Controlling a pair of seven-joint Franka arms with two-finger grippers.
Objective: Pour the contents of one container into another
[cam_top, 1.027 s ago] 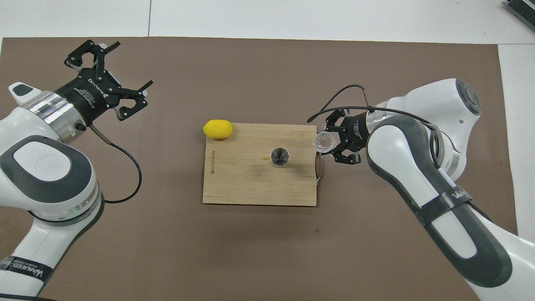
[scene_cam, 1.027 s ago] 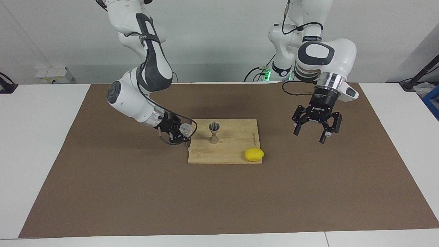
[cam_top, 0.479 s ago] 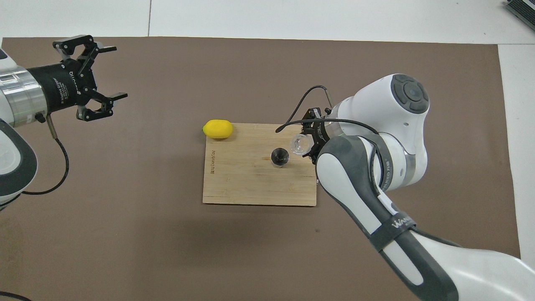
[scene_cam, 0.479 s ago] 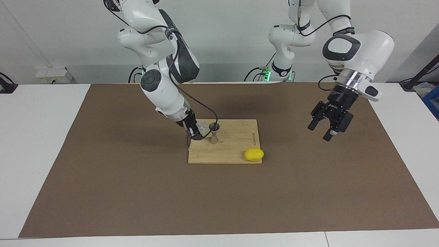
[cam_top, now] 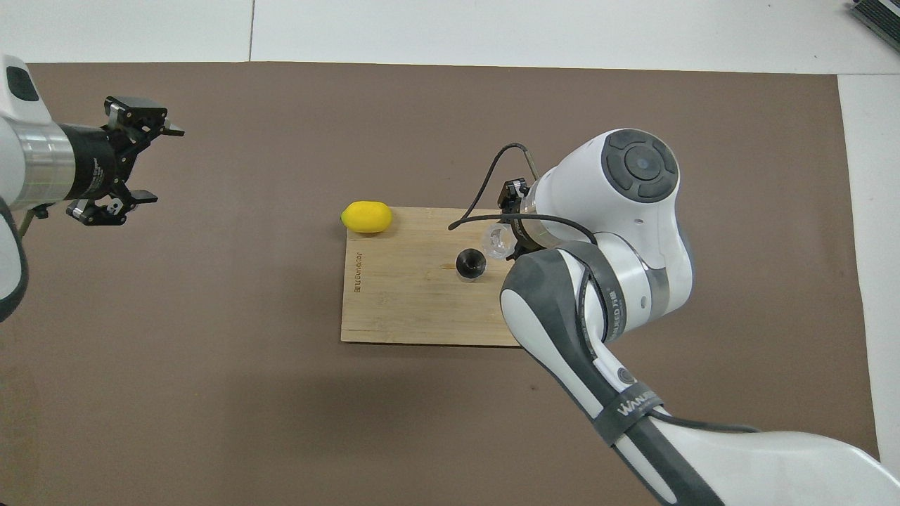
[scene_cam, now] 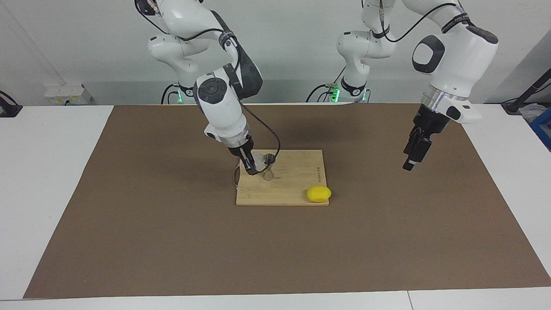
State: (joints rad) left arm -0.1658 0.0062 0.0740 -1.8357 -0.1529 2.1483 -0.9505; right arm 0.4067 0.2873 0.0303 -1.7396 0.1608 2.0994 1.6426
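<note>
Right claw (scene_cam: 253,165) grips the small clear glass cup (scene_cam: 258,160), tipped against the rim of the silvery hourglass steel jigger (scene_cam: 269,165) standing on the bamboo board (scene_cam: 297,189); overhead, the cup shows beside the wrist. Left claw (cam_top: 133,161) moves, spread open overhead, edge-on in the facing view.

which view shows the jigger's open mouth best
The overhead view: the jigger shows its dark open top cone from above, with the glass cup at its rim. The facing view gives only its hourglass side profile, the mouth partly covered by the cup.
</note>
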